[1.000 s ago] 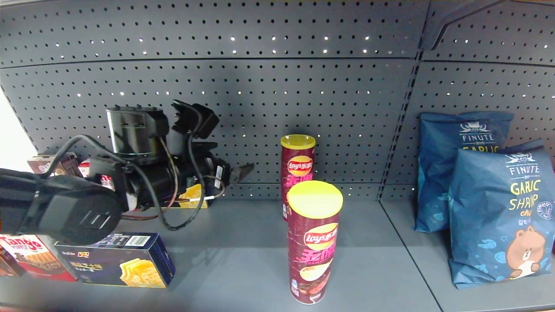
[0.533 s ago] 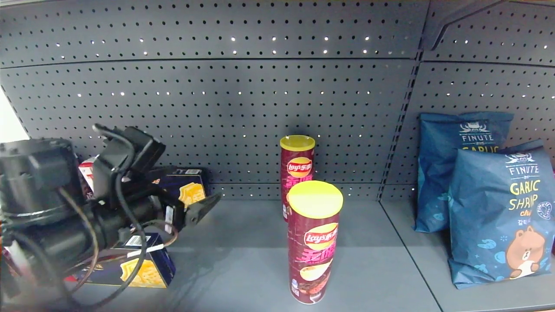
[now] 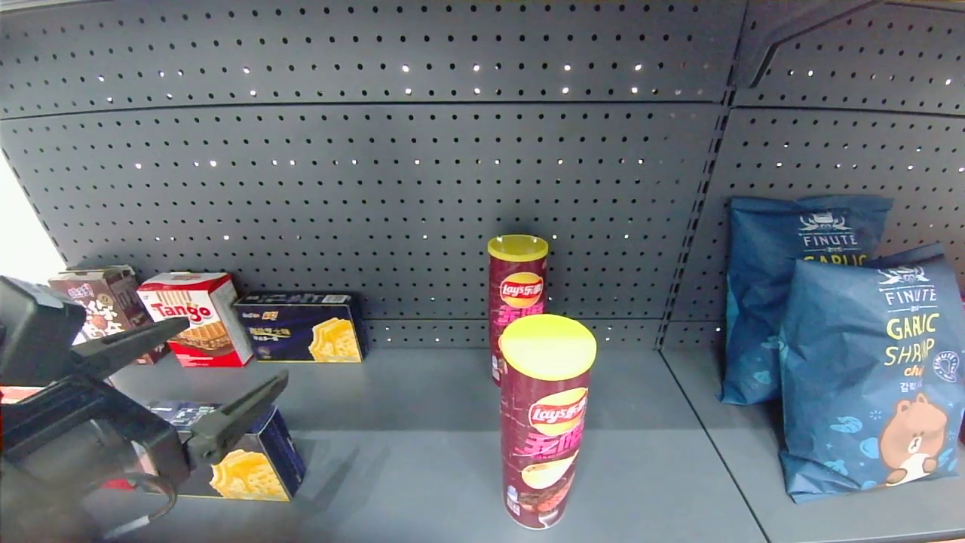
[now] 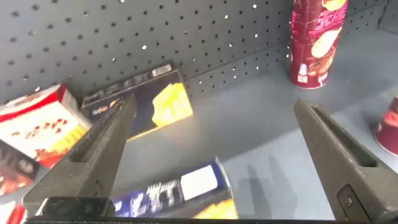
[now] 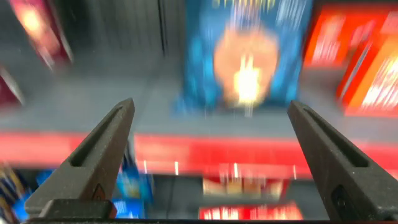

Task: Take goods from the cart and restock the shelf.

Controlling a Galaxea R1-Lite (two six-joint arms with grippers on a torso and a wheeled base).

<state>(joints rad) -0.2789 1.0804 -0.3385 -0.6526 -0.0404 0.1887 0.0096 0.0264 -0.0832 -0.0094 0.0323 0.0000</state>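
Gripping state, left: my left gripper (image 3: 235,349) has its fingers spread wide with nothing between them. It sits at the front left of the grey metal shelf (image 3: 422,422).
Gripping state, right: my right gripper (image 5: 211,104) is likewise spread and empty. Its surroundings are too blurred to place it.
Goods location: the dark blue cardboard box with a yellow cracker picture (image 3: 249,460) lies at the shelf's left front, just below my left gripper's lower finger. The rear dark blue box (image 3: 301,328) stands against the back panel, beside the red-and-white carton (image 3: 197,317).
Hazard 1: I judge that a low move could catch the front box on my lower finger and drag it off the shelf edge.
Hazard 2: the tall maroon cylindrical can with a yellow lid (image 3: 544,422) stands near the front edge. A sideways sweep of my arm would likely topple it.
Print: the boxes, the can and the blue foil snack bags (image 3: 867,377) carry large logos facing outward, which I do not transcribe. The white label patch on the front box is too small to read.
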